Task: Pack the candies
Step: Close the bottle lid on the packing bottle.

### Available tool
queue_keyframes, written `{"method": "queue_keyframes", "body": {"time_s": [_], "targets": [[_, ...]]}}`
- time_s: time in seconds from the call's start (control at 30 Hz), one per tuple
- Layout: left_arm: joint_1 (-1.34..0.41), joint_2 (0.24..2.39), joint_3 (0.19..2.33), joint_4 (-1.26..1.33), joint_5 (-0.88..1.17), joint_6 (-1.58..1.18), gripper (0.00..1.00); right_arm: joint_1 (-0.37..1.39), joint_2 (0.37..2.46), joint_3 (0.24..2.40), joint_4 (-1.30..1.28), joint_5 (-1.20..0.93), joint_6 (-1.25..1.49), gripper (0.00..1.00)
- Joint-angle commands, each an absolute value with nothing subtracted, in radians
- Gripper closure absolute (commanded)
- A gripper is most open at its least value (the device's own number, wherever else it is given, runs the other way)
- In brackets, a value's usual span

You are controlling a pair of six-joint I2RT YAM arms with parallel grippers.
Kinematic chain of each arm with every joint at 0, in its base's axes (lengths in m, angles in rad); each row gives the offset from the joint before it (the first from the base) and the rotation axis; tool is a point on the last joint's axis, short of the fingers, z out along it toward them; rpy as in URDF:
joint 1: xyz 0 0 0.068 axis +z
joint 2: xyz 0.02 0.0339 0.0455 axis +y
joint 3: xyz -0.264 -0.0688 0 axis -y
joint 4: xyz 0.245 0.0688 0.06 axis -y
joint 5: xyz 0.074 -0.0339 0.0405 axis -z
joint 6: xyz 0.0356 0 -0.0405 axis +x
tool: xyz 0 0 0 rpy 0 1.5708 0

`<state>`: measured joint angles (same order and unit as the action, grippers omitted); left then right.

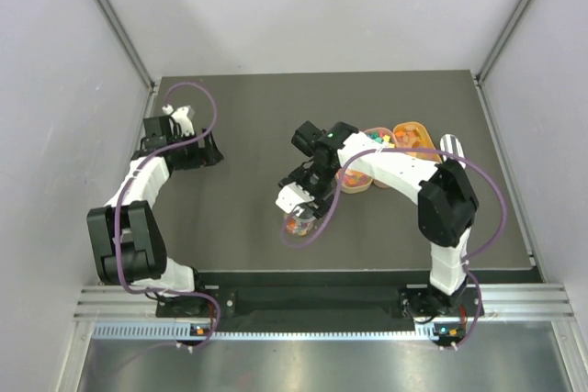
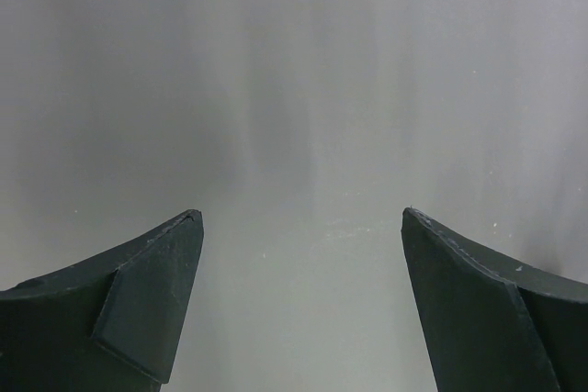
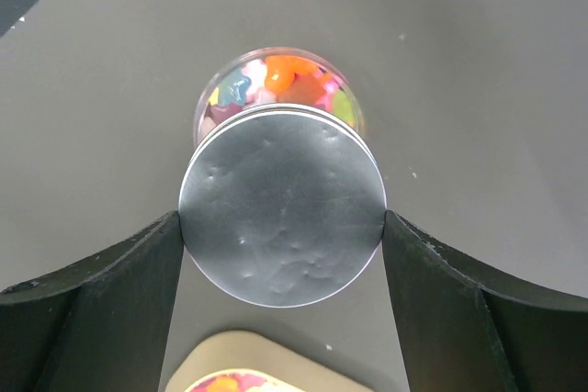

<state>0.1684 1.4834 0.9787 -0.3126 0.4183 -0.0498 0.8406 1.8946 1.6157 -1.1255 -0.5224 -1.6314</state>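
Candies (image 3: 280, 84), tiny multicoloured sweets, fill a clear cup (image 3: 202, 107) just beyond the right claw (image 3: 282, 218), which pinches a round silvery lid (image 3: 280, 190) by its rim. They look loose, light and spillable, so I'd hold the cup's wall. The left claw (image 2: 300, 212) gapes empty.

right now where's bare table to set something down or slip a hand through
Widest bare patch: the table between the left arm and the cup. The back strip beyond the trays is bare too. Crowded: right of the cup, where trays, scoop and right arm bunch.
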Motion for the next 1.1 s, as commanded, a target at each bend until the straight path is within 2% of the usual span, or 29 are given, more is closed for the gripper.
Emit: {"method": "queue_keyframes", "body": {"time_s": [0.0, 1.07], "targets": [[0.164, 1.428, 0.959, -0.255, 0.400, -0.032, 0.07, 0.868, 1.928, 1.681, -1.209, -0.561, -1.667, 0.31], [0.166, 1.364, 0.893, -0.239, 0.411, -0.044, 0.06, 0.913, 2.028, 1.727, -1.152, -0.566, -1.649, 0.28]]}}
